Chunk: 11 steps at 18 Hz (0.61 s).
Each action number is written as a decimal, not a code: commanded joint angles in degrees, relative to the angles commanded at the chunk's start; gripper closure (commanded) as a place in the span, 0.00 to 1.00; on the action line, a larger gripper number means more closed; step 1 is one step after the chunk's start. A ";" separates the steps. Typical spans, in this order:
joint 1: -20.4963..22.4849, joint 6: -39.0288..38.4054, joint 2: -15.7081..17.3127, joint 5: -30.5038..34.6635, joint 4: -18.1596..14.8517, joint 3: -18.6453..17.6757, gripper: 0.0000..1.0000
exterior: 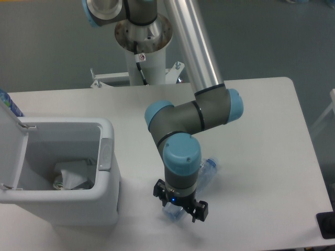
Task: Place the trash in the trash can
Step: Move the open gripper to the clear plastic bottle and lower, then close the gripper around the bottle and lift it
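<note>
The clear bluish bottle (208, 170) lies at an angle on the white table, its cap end showing right of the arm's wrist and its base poking out below it. My gripper (179, 207) points straight down over the bottle's lower half, open, with its black fingers (201, 210) on either side of the bottle. The wrist hides the middle of the bottle. The white trash can (107, 152) stands at the left with its lid (10, 144) swung up. A whitish crumpled wrapper (70, 177) lies inside it.
A blue item (9, 103) peeks in at the far left edge behind the lid. A black object (325, 225) sits at the table's front right corner. The arm's base column (142, 47) stands behind the table's back edge.
</note>
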 joint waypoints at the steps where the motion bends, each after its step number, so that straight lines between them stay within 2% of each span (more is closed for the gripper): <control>1: 0.00 0.00 -0.53 0.35 0.00 0.00 0.00; 4: -1.49 0.09 -1.59 3.07 0.00 -0.35 0.01; 5: -1.58 0.09 -1.76 3.51 0.00 -0.35 0.06; 6: -1.67 0.09 -1.85 3.52 -0.09 -0.35 0.13; 9: -1.67 0.09 -1.94 3.52 -0.09 -0.26 0.53; 11: -1.67 0.09 -1.85 3.52 0.00 -0.17 0.69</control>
